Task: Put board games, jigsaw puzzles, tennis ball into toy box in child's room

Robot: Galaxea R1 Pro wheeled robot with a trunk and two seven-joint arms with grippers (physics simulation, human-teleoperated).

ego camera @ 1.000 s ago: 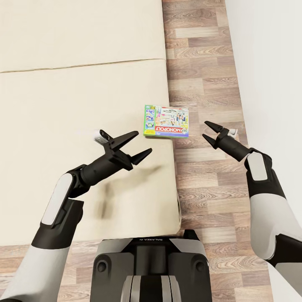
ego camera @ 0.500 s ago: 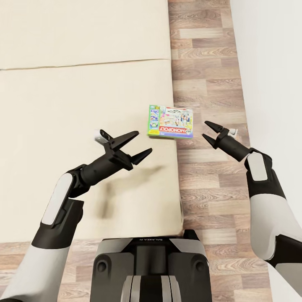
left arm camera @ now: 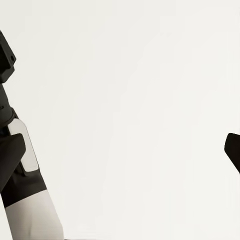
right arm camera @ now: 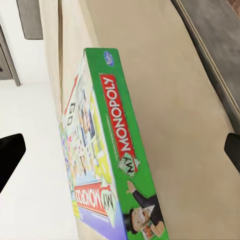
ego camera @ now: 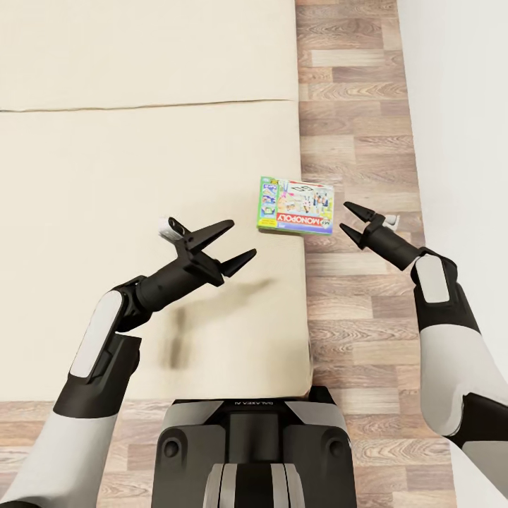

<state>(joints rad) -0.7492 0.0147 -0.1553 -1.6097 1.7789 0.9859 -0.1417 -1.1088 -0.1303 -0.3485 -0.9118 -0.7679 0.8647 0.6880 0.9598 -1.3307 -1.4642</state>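
So my left gripper (ego camera: 227,245) was hanging spread wide and empty over the bed (ego camera: 106,176) at centre-left, basically parked out of the way. The Monopoly box (ego camera: 296,206) sat mid-frame, poking off the mattress edge over the wood floor (ego camera: 353,296), which I figure made it easy to pinch from the side. My right gripper (ego camera: 347,219), jaws apart, was just beside its overhanging end. The box's underside was hidden

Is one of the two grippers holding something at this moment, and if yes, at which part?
Nothing is held. The left gripper is open above the bed; the right gripper is open beside the Monopoly box, not touching it.
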